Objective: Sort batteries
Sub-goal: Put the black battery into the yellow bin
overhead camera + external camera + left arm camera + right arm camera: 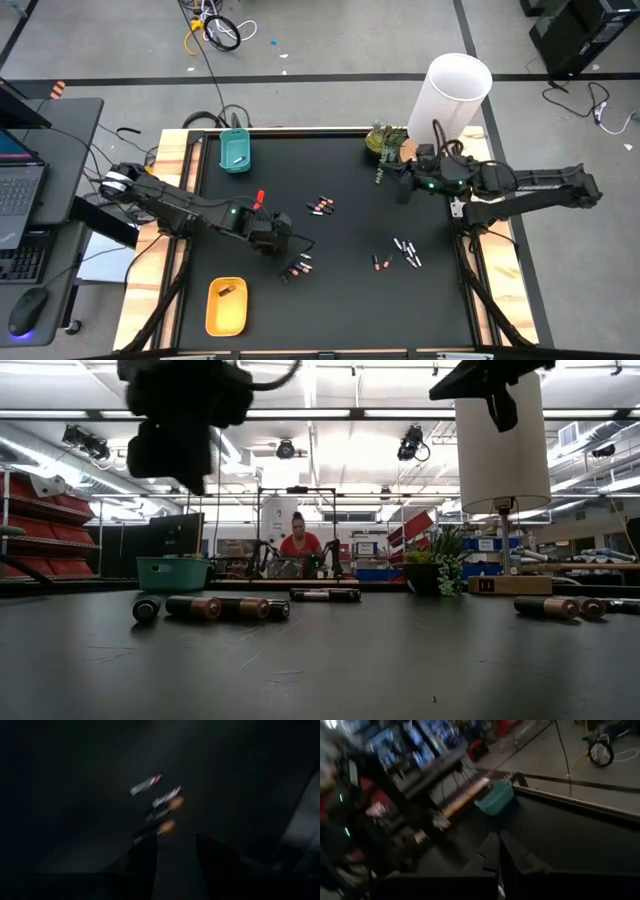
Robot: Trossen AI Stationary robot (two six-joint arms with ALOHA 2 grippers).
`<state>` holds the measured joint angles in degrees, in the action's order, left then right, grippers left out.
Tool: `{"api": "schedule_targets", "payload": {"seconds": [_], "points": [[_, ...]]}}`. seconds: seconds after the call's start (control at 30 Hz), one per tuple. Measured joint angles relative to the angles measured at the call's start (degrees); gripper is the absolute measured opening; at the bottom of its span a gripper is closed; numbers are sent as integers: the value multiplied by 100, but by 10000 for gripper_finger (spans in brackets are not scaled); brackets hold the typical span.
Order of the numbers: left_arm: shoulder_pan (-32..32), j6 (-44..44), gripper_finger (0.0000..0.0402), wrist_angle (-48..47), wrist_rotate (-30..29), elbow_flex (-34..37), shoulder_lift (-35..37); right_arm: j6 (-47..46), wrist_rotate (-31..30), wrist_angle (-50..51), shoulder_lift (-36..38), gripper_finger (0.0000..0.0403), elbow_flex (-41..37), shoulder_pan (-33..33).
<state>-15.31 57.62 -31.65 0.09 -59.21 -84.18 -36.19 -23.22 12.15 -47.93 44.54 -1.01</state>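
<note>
low view only: person (299, 536) behind batteries (208, 607).

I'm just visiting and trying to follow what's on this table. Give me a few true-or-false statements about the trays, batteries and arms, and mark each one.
1. The yellow tray has one battery in it. True.
2. The teal tray sits beside the yellow one. False: it is at the table's far edge, the yellow tray at the near edge.
3. The left gripper hangs above a cluster of batteries. True.
4. The right gripper holds a battery. False: it is shut on nothing.
5. All batteries lie in trays. False: most lie loose on the black mat.
</note>
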Motion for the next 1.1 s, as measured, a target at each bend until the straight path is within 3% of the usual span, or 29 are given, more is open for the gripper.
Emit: {"api": "schedule_targets", "payload": {"seconds": [0.13,0.33,0.63,0.9,1.1], "points": [[-43,1806,152,955,-504,262,-61,950,311,279,-74,1,201,-173],[-334,3561,152,879,-1300,174,-438,2325,1409,385,95,0,211,-565],[-744,5049,152,-1195,-1286,-1156,-1388,2988,2735,539,525,0,213,-786],[-872,5988,152,-1343,-586,-1519,-1983,3041,3130,469,703,0,213,-779],[-1089,6611,152,-1605,-553,-1683,-2237,3040,3362,488,839,0,213,-777]]}}
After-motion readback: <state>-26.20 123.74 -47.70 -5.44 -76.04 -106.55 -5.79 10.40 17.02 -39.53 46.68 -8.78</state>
